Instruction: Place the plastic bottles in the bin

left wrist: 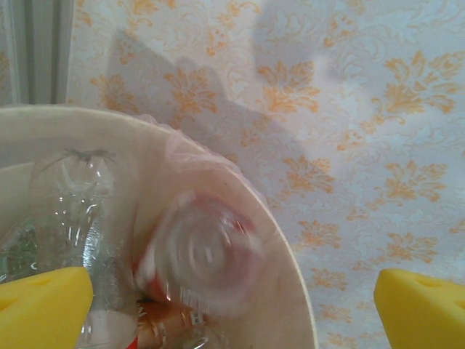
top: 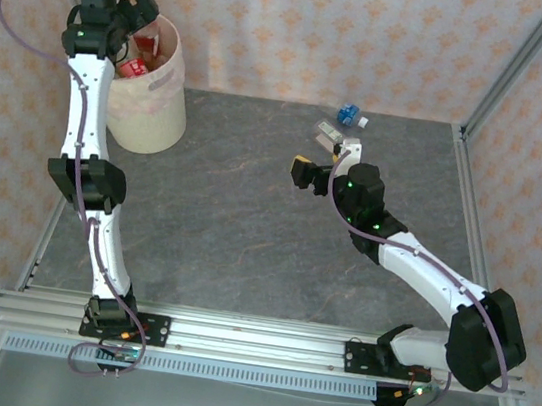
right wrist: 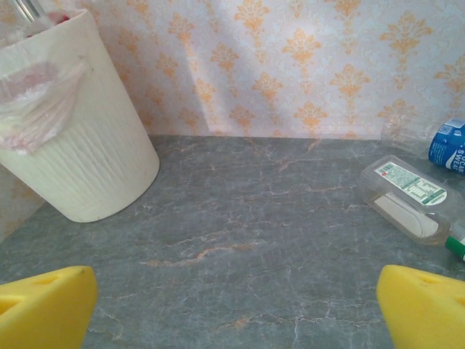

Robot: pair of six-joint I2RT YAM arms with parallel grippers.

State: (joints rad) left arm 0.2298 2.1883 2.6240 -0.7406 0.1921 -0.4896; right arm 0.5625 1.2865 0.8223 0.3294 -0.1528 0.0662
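The cream bin (top: 153, 111) stands at the table's far left, with several plastic bottles inside, red labels (top: 134, 65) showing. My left gripper (top: 136, 14) hangs open over its mouth. In the left wrist view its yellow pads (left wrist: 40, 305) stand wide apart, and a blurred red-labelled bottle (left wrist: 200, 254) lies loose below them inside the bin wall (left wrist: 280, 294), beside a clear bottle (left wrist: 73, 196). My right gripper (top: 306, 173) is open and empty high over the table's middle. Two bottles lie on the table beyond it: a green-labelled one (right wrist: 407, 195) (top: 328, 132) and a blue-labelled one (right wrist: 445, 144) (top: 349, 115).
Patterned walls close the table at the back and sides, with metal posts at the corners. A thin clear liner (right wrist: 40, 98) hangs over the bin's rim. Bare grey tabletop (right wrist: 232, 233) lies between the right gripper and the bin (right wrist: 87, 167).
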